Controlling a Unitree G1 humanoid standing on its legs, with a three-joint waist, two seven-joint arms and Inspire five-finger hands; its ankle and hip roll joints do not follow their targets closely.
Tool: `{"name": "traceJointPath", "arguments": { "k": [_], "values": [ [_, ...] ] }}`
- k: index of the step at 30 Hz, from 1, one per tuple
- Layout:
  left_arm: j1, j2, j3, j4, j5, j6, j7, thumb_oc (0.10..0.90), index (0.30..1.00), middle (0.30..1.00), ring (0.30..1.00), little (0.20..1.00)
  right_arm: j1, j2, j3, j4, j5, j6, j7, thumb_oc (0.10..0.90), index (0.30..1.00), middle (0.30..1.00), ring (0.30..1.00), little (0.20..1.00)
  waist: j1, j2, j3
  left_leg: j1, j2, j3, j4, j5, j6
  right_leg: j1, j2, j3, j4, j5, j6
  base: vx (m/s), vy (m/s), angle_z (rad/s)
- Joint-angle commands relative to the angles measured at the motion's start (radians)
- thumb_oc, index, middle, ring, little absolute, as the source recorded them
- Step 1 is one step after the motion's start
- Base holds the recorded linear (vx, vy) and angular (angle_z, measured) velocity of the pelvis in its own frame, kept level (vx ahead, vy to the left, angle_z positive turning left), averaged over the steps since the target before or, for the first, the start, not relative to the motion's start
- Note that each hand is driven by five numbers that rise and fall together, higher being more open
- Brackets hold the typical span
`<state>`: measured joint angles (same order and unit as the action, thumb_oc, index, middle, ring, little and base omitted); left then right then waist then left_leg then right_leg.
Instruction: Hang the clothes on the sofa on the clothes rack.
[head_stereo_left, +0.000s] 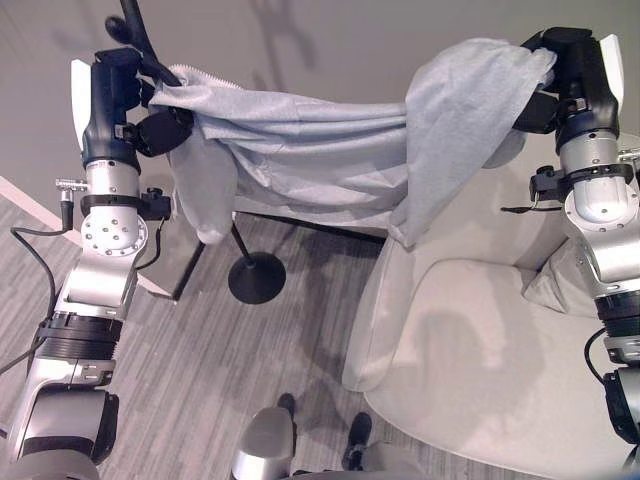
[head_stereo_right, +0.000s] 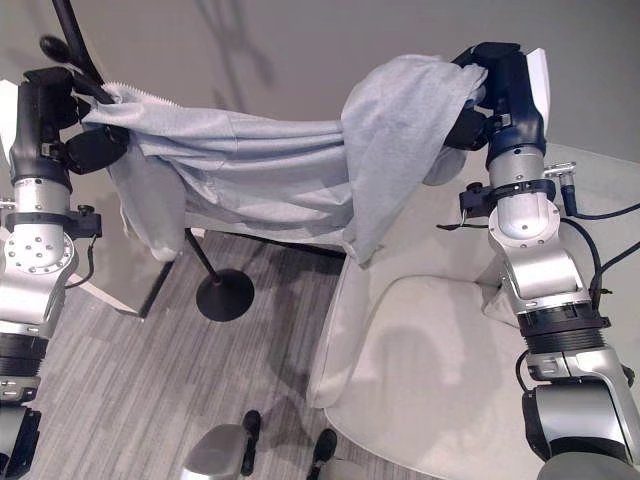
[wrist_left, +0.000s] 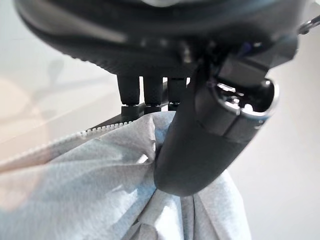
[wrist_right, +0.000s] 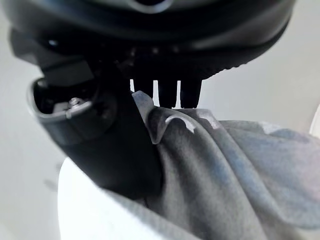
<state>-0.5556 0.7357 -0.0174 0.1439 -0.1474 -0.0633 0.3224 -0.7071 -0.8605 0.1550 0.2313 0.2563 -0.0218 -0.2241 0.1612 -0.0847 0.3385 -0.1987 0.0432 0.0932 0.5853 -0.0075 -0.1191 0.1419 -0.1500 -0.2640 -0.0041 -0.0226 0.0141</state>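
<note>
Clothes here amount to one pale grey garment (head_stereo_left: 330, 150), soft knit with a white zipper edge along its upper left hem, stretched in the air between the two raised hands and sagging in loose folds in the middle. At its left end the left hand (head_stereo_left: 150, 120) is clenched on the fabric, thumb pressed into a bunched corner as the left wrist view shows, right beside the dark curved arm of the clothes rack (head_stereo_left: 140, 40); the zipper edge lies against that arm, though whether the cloth is hooked over it cannot be told. A sleeve-like lobe hangs down below this end, in front of the rack's thin black pole, whose round black base (head_stereo_left: 256, 277) stands on the grey wood-grain floor (head_stereo_left: 200, 370). Open floor lies between the base and the sofa. To the right, the cloth rises to a second peak, where the right hand (head_stereo_right: 495, 85) grasps it, fingers and thumb closed on a gathered fold, and a long flap drops from there to the edge of the cream sofa (head_stereo_left: 480, 350), above its bare seat. No readable writing appears on the garment.
</note>
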Motion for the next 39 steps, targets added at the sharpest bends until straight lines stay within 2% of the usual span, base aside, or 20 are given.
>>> {"name": "traceJointPath", "arguments": {
  "k": [1, 2, 3, 4, 5, 6, 8, 9, 10, 12, 14, 15, 17, 18, 19, 20, 22, 24, 30, 39],
  "values": [
    [-0.125, 0.046, 0.037, -0.072, -0.011, -0.099, 0.050, 0.400, 0.300, 0.300, 0.300, 0.300, -0.047, -0.106, -0.069, -0.073, 0.007, -0.073, -0.058, 0.400, 0.300, 0.300, 0.300, 0.300, -0.073, 0.000, -0.162, 0.116, 0.230, -0.010, -0.180, -0.039, 0.005, 0.042, -0.039, -0.030, -0.077, -0.051, 0.099, 0.28, 0.480, -0.16],
    [-0.125, 0.046, 0.034, -0.071, -0.011, -0.098, 0.050, 0.400, 0.300, 0.300, 0.300, 0.300, -0.042, -0.105, -0.071, -0.075, 0.007, -0.073, -0.058, 0.400, 0.300, 0.300, 0.300, 0.300, -0.070, -0.004, -0.164, 0.133, 0.228, -0.003, -0.209, -0.028, 0.003, 0.044, -0.041, -0.029, -0.078, -0.052, 0.098, 0.27, 0.447, 0.00],
    [-0.132, 0.049, 0.027, -0.069, -0.010, -0.095, 0.053, 0.400, 0.300, 0.300, 0.300, 0.300, -0.024, -0.110, -0.086, -0.075, 0.008, -0.075, -0.060, 0.400, 0.300, 0.300, 0.300, 0.300, -0.079, -0.001, -0.174, 0.163, 0.267, -0.001, -0.353, -0.009, -0.003, 0.049, -0.060, -0.026, -0.073, -0.058, 0.116, 0.15, 0.400, -0.01],
    [-0.147, 0.051, 0.012, -0.063, -0.010, -0.094, 0.055, 0.400, 0.300, 0.300, 0.300, 0.300, -0.015, -0.121, -0.094, -0.074, 0.008, -0.079, -0.065, 0.400, 0.300, 0.300, 0.300, 0.300, -0.085, 0.007, -0.183, 0.155, 0.295, -0.010, -0.447, 0.041, -0.017, 0.055, -0.083, -0.021, -0.071, -0.060, 0.130, 0.20, 0.604, -0.10],
    [-0.167, 0.052, -0.011, -0.048, -0.011, -0.097, 0.061, 0.400, 0.300, 0.300, 0.300, 0.300, 0.003, -0.129, -0.105, -0.075, 0.001, -0.081, -0.067, 0.400, 0.300, 0.300, 0.300, 0.300, -0.084, 0.012, -0.192, 0.163, 0.307, -0.035, -0.546, 0.101, -0.038, 0.063, -0.102, -0.014, -0.068, -0.066, 0.143, 0.16, 0.575, -0.01],
    [-0.183, 0.062, -0.031, -0.038, -0.012, -0.098, 0.068, 0.400, 0.300, 0.300, 0.300, 0.300, 0.003, -0.137, -0.109, -0.075, -0.009, -0.083, -0.072, 0.400, 0.300, 0.300, 0.300, 0.300, -0.077, 0.022, -0.198, 0.153, 0.300, -0.081, -0.580, 0.112, -0.053, 0.071, -0.116, -0.012, -0.065, -0.069, 0.151, 0.15, 0.553, -0.01],
    [-0.237, 0.047, -0.059, -0.022, -0.012, -0.106, 0.073, 0.400, 0.300, 0.300, 0.300, 0.300, 0.030, -0.137, -0.135, -0.079, -0.021, -0.080, -0.067, 0.400, 0.300, 0.300, 0.300, 0.300, -0.102, 0.041, -0.224, 0.162, 0.263, -0.117, -0.612, 0.069, -0.087, 0.073, -0.167, -0.024, -0.040, -0.042, 0.179, 0.12, 0.509, -0.21],
    [-0.241, 0.044, -0.064, -0.021, -0.011, -0.106, 0.074, 0.400, 0.300, 0.300, 0.300, 0.300, 0.037, -0.138, -0.141, -0.082, -0.022, -0.079, -0.067, 0.400, 0.300, 0.300, 0.300, 0.300, -0.102, 0.038, -0.226, 0.158, 0.258, -0.121, -0.608, 0.065, -0.086, 0.075, -0.171, -0.029, -0.040, -0.042, 0.183, 0.18, 0.714, -0.40],
    [-0.262, 0.033, -0.088, -0.034, -0.002, -0.104, 0.063, 0.400, 0.300, 0.300, 0.300, 0.300, 0.069, -0.133, -0.167, -0.095, -0.048, -0.070, -0.067, 0.400, 0.300, 0.300, 0.300, 0.300, -0.113, 0.033, -0.237, 0.181, 0.191, -0.109, -0.603, 0.003, -0.061, 0.046, -0.257, -0.023, 0.017, 0.036, 0.209, 0.17, 0.662, -0.19],
    [-0.267, 0.037, -0.089, -0.059, 0.007, -0.100, 0.058, 0.400, 0.300, 0.300, 0.300, 0.300, 0.065, -0.109, -0.187, -0.106, -0.059, -0.067, -0.082, 0.400, 0.300, 0.300, 0.300, 0.300, -0.102, 0.019, -0.224, 0.236, 0.111, -0.071, -0.616, -0.033, -0.005, -0.023, -0.330, -0.001, 0.128, 0.172, 0.198, 0.12, 0.740, -0.02],
    [-0.256, 0.042, -0.081, -0.089, 0.010, -0.100, 0.055, 0.400, 0.300, 0.300, 0.300, 0.300, 0.067, -0.093, -0.198, -0.109, -0.050, -0.078, -0.090, 0.400, 0.300, 0.300, 0.300, 0.300, -0.101, 0.030, -0.203, 0.262, 0.092, -0.053, -0.624, -0.039, 0.028, -0.076, -0.300, 0.008, 0.223, 0.163, 0.163, 0.02, 0.404, -0.14],
    [-0.255, 0.042, -0.079, -0.091, 0.010, -0.099, 0.054, 0.400, 0.300, 0.300, 0.300, 0.300, 0.066, -0.093, -0.198, -0.108, -0.050, -0.078, -0.090, 0.400, 0.300, 0.300, 0.300, 0.300, -0.098, 0.030, -0.204, 0.259, 0.092, -0.049, -0.626, -0.034, 0.028, -0.087, -0.300, 0.015, 0.231, 0.163, 0.161, 0.02, 0.271, -0.19],
    [-0.239, 0.037, -0.068, -0.130, 0.012, -0.104, 0.047, 0.400, 0.300, 0.300, 0.300, 0.300, 0.080, -0.114, -0.210, -0.102, -0.042, -0.082, -0.084, 0.400, 0.300, 0.300, 0.300, 0.300, -0.105, 0.042, -0.186, 0.285, 0.075, -0.047, -0.640, -0.033, 0.049, -0.143, -0.228, 0.024, 0.292, 0.112, 0.145, 0.02, 0.263, -0.03],
    [-0.227, 0.031, -0.050, -0.162, 0.010, -0.108, 0.037, 0.400, 0.300, 0.300, 0.300, 0.300, 0.075, -0.132, -0.230, -0.098, -0.024, -0.088, -0.086, 0.400, 0.300, 0.300, 0.300, 0.300, -0.097, 0.044, -0.181, 0.300, 0.059, -0.049, -0.657, -0.035, 0.050, -0.142, -0.187, -0.010, 0.212, 0.053, 0.135, 0.01, 0.155, 0.14],
    [-0.227, 0.031, -0.050, -0.163, 0.010, -0.108, 0.036, 0.400, 0.300, 0.300, 0.300, 0.300, 0.075, -0.133, -0.230, -0.098, -0.024, -0.088, -0.086, 0.400, 0.300, 0.300, 0.300, 0.300, -0.098, 0.046, -0.180, 0.302, 0.061, -0.050, -0.658, -0.035, 0.049, -0.138, -0.185, -0.013, 0.209, 0.054, 0.134, 0.03, 0.078, 0.09],
    [-0.188, 0.023, -0.030, -0.205, 0.015, -0.116, 0.012, 0.400, 0.300, 0.300, 0.300, 0.300, 0.098, -0.132, -0.256, -0.091, -0.027, -0.101, -0.095, 0.400, 0.300, 0.300, 0.300, 0.300, -0.093, 0.043, -0.165, 0.306, 0.045, -0.060, -0.649, -0.046, 0.051, -0.132, -0.136, -0.002, 0.127, 0.014, 0.137, 0.00, 0.011, 0.14],
    [-0.168, 0.024, -0.016, -0.229, -0.021, -0.125, -0.006, 0.400, 0.300, 0.300, 0.300, 0.300, 0.116, -0.132, -0.268, -0.098, -0.042, -0.094, -0.080, 0.400, 0.300, 0.300, 0.300, 0.300, -0.093, 0.035, -0.156, 0.306, 0.034, -0.083, -0.653, -0.040, 0.058, -0.143, -0.128, 0.038, 0.112, 0.069, 0.154, -0.01, -0.011, 0.25],
    [-0.177, 0.023, -0.025, -0.228, -0.030, -0.132, -0.015, 0.400, 0.300, 0.300, 0.300, 0.300, 0.109, -0.125, -0.259, -0.102, -0.045, -0.087, -0.078, 0.400, 0.300, 0.300, 0.300, 0.300, -0.089, 0.029, -0.163, 0.312, 0.031, -0.065, -0.672, -0.039, 0.057, -0.135, -0.138, 0.035, 0.071, 0.112, 0.169, 0.01, -0.062, 0.57],
    [-0.175, -0.003, -0.074, -0.232, -0.026, -0.124, -0.045, 0.400, 0.300, 0.300, 0.300, 0.300, 0.156, -0.088, -0.267, -0.099, -0.065, -0.072, -0.065, 0.400, 0.300, 0.300, 0.300, 0.300, -0.108, 0.023, -0.218, 0.335, 0.051, -0.052, -0.672, -0.052, 0.035, -0.043, -0.114, 0.025, -0.050, 0.088, 0.181, 0.11, -0.106, 0.05],
    [-0.188, -0.048, -0.112, -0.230, -0.037, -0.117, -0.062, 0.400, 0.300, 0.300, 0.300, 0.300, 0.175, -0.071, -0.272, -0.128, -0.084, -0.072, -0.055, 0.400, 0.300, 0.300, 0.300, 0.300, -0.137, 0.033, -0.241, 0.358, 0.075, -0.046, -0.673, -0.057, 0.018, 0.004, -0.092, 0.017, -0.080, 0.062, 0.172, 0.04, -0.072, -0.01]
  ]
}}
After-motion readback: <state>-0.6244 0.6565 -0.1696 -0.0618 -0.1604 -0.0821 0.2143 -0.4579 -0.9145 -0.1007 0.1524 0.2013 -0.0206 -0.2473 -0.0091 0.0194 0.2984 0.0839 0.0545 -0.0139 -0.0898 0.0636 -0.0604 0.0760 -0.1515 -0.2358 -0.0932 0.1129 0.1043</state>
